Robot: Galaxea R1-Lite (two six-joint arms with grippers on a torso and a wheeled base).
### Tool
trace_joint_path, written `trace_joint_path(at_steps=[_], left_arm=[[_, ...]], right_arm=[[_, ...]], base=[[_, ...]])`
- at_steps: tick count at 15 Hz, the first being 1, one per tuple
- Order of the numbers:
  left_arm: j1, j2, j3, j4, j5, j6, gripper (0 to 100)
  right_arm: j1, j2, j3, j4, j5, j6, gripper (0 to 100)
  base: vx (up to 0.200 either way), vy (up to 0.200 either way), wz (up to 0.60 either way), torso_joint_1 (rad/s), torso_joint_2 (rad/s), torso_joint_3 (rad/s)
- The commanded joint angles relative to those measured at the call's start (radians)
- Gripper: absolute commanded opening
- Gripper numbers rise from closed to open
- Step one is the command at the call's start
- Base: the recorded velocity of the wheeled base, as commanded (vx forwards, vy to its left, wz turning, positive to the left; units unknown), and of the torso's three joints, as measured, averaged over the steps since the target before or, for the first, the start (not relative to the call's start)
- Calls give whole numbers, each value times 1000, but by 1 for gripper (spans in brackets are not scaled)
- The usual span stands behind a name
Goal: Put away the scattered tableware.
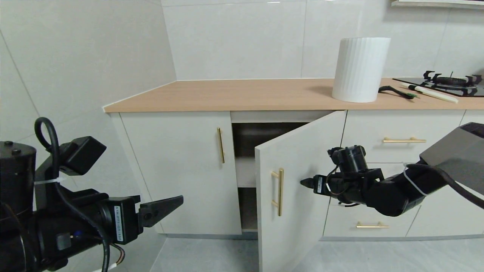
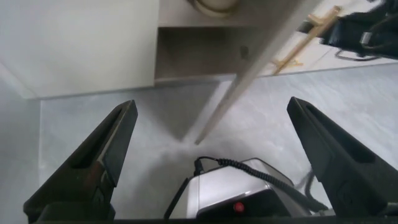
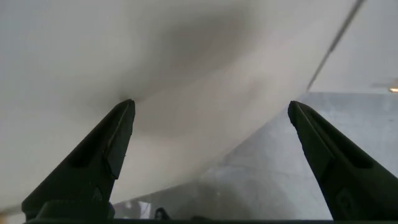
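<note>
On the far right of the wooden countertop (image 1: pixel 227 94), a black-handled utensil (image 1: pixel 395 91) and a long white-handled utensil (image 1: pixel 435 93) lie flat, side by side. They sit between a tall white ribbed cylindrical container (image 1: pixel 360 70) and the black gas hob (image 1: pixel 452 81). Below, one white cabinet door (image 1: pixel 298 158) with a gold bar handle (image 1: pixel 279 192) stands swung out towards the room. A pale shelf (image 1: pixel 245 172) shows in the dark opening behind it. The right gripper (image 1: pixel 307 183) sits close to that door's face, just right of the handle, fingers spread wide and holding nothing. The left gripper (image 1: pixel 177 200) hangs low at the near left, before the closed left-hand door (image 1: pixel 177 170), fingers likewise wide apart and empty.
</note>
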State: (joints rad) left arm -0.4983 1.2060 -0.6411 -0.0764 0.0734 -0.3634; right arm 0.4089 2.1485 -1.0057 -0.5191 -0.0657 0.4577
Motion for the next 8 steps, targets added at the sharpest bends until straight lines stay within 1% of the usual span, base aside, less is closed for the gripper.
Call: trace_joint_path(at_steps=[1,3,4,8], left_arm=[[0,1,0,0,0,0,100],[0,1,-2,0,0,0,100],[-2,1,-2,-2,0,0,100],[0,-2,-2,-2,2,0,100]], right_arm=[[13,17,-24,-2,0,30,100],[22,44,-70,-2,0,111,100],[22,57,-91,-2,-2,153,100],[19,74,-137,5,-2,230,100]], base=[[200,0,0,7,7,2],[200,0,0,0,2,2],[0,0,0,0,0,0],[0,0,0,0,0,0]])
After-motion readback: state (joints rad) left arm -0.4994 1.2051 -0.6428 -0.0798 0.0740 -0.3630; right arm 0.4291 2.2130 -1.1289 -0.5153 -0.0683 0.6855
